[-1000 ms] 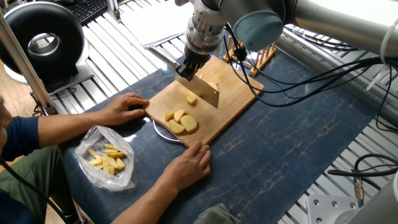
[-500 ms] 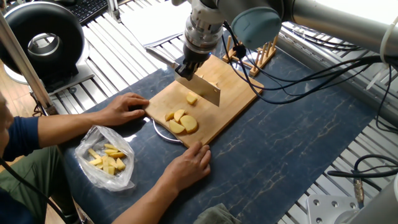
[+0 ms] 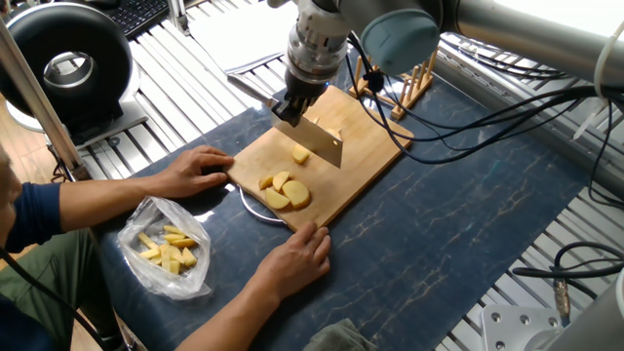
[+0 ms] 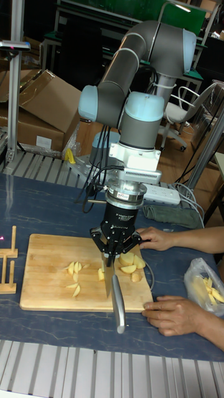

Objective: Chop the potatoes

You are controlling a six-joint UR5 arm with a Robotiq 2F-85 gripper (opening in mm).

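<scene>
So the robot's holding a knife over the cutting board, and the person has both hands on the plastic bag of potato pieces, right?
Not quite. In the fixed view the person's hands rest at the cutting board, steadying it; the plastic bag lies untouched beside them. The robot hand does hold the knife over the board.

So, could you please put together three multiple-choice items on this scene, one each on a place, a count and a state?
1. Where do the potatoes lie?
A. on the wooden cutting board
B. on the blue mat
C. in a bowl

2. How many human hands rest by the board?
A. none
B. one
C. two

3. What is the robot's hand doing?
A. hanging open
B. gripping a knife
C. holding a potato

Answers: 1 A, the pale pieces sit on the wood. 2 C, one person's hand holds the board's far edge and another its near corner. 3 B, the fingers are shut on the blade next to the handle, with the knife over the board.
</scene>
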